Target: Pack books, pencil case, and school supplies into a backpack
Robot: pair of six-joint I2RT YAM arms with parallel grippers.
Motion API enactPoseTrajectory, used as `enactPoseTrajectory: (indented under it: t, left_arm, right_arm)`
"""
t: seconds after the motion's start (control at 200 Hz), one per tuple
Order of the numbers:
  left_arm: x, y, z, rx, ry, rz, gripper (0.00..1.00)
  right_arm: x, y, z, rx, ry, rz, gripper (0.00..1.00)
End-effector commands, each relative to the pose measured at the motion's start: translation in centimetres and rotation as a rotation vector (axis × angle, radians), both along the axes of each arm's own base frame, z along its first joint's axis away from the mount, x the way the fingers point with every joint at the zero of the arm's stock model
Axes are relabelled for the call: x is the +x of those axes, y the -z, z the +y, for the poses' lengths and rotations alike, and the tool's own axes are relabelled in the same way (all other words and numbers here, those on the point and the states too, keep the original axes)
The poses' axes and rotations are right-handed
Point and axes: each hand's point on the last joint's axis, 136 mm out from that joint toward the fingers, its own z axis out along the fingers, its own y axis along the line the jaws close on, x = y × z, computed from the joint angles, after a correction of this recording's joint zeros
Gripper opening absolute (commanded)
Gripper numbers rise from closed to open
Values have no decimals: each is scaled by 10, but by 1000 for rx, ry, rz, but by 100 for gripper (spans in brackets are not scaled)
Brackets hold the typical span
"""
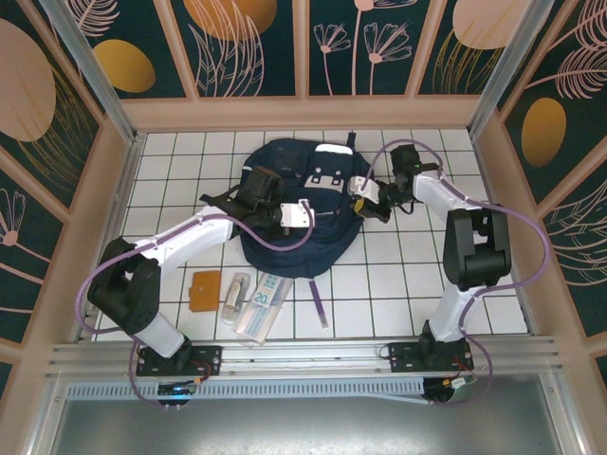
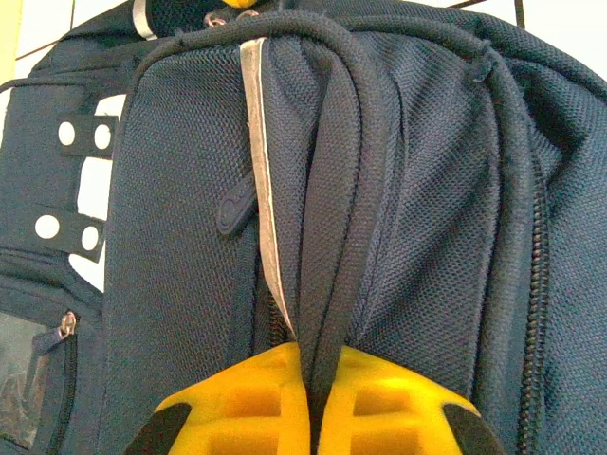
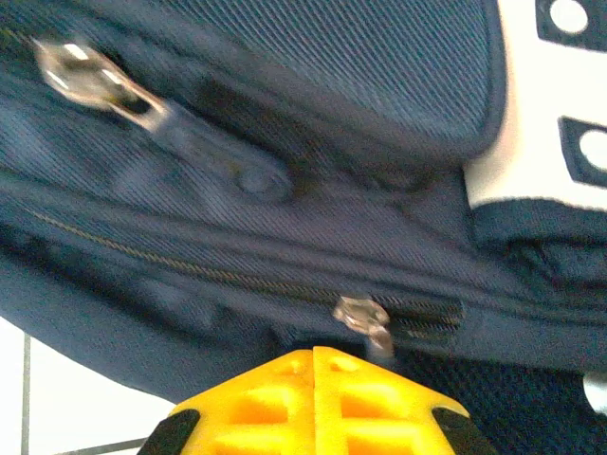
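**Pinching the navy backpack [image 1: 322, 246] from both sides**

Lying flat on the white tiled table [image 1: 398, 275], at the middle and toward the far side. Showing a coarse navy weave up close, with thick rolled piping curving over the top. Carrying a pale stripe [image 2: 261, 171] down one seam and a white patch [image 2: 90, 190] crossed by dark straps dotted with white. Running dark zip tracks along the side, one of them bearing a silvery zipper pull [image 3: 365, 318].

Clamping in from the left with the left gripper [image 2: 318, 398], yellow fingers narrowed onto a rolled ridge of the bag's fabric passing between them. Pressing in from the right with the right gripper [image 3: 315, 398], jaws closed flush against each other, tips sitting just beside the zipper pull. Not showing clearly whether the tab is being pinched.

Lying in a row near the front edge, apart from the bag, from left to right: an orange-brown rectangle [image 1: 206, 289], a clear-greyish packet [image 1: 235, 296], a long clear pack [image 1: 261, 311] just beside it, and a purple pen [image 1: 318, 305] pointing near to far. Reading "20" on the blue label [image 1: 263, 297] of the long clear pack.
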Motion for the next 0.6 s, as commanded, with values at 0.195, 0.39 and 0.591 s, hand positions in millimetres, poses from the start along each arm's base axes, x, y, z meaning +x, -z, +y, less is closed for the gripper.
enactPoseTrajectory:
  t: [0.195,0.39,0.591]
  left_arm:
    - [17,-32,-25,-134,2,-41,0]
    - [5,-38,-28,-166,70,-43,0]
    - [2,-46,-33,-192,97,-43,0]
  right_arm:
    - [-22,-10,17,4,16,36,0]
    - [15,-28,-19,134,192,16,31]
    - [32,-20,-21,206,170,86,37]
